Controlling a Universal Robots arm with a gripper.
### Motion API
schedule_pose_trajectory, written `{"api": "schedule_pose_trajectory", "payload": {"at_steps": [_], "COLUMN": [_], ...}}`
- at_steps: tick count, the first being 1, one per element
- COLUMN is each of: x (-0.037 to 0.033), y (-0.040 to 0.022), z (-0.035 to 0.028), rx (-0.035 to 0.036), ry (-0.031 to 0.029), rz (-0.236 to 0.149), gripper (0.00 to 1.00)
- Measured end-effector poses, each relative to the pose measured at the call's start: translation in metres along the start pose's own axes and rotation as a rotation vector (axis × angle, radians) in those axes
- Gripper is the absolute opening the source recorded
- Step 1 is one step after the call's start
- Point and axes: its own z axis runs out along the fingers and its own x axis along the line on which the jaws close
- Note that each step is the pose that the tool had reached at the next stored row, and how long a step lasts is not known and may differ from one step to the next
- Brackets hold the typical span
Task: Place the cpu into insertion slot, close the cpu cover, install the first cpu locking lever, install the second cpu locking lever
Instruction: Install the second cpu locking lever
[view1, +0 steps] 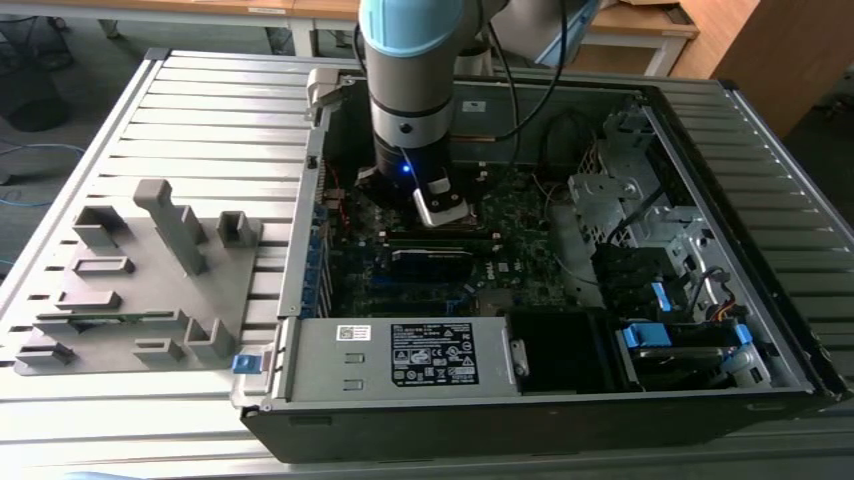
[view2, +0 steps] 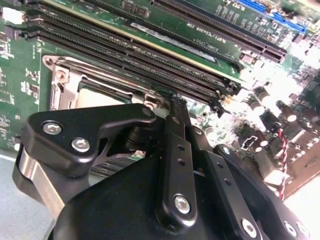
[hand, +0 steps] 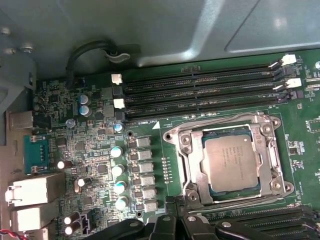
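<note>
Cpu seated flat in insertion slot, cpu cover down around it, framing chip. Gripper low over socket edge beside memory slots, likely working lever. Fingers clenched together, grasping nothing visible.

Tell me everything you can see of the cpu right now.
In the first wrist view the cpu is a small flat square chip with a dull silver-grey metal top bearing faint print. It lies flat in the insertion slot, framed by the silvery cpu cover, whose window leaves its top exposed. The gripper sits beside the socket, not touching the chip.
</note>
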Motion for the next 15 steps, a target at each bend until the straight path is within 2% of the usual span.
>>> {"api": "schedule_pose_trajectory", "payload": {"at_steps": [4,9,13,15], "x": [0.0002,0.0003,0.0003,0.0002], "y": [-0.0001,-0.0001,0.0,0.0003], "z": [0.0,0.0001,-0.0006,-0.0032], "rx": [0.003,0.0147,0.0153,0.0148], "ry": [-0.0004,-0.0021,-0.002,-0.0023], "rz": [0.0,-0.001,-0.001,-0.001], "gripper": [0.1,0.1,0.1,0.1]}}
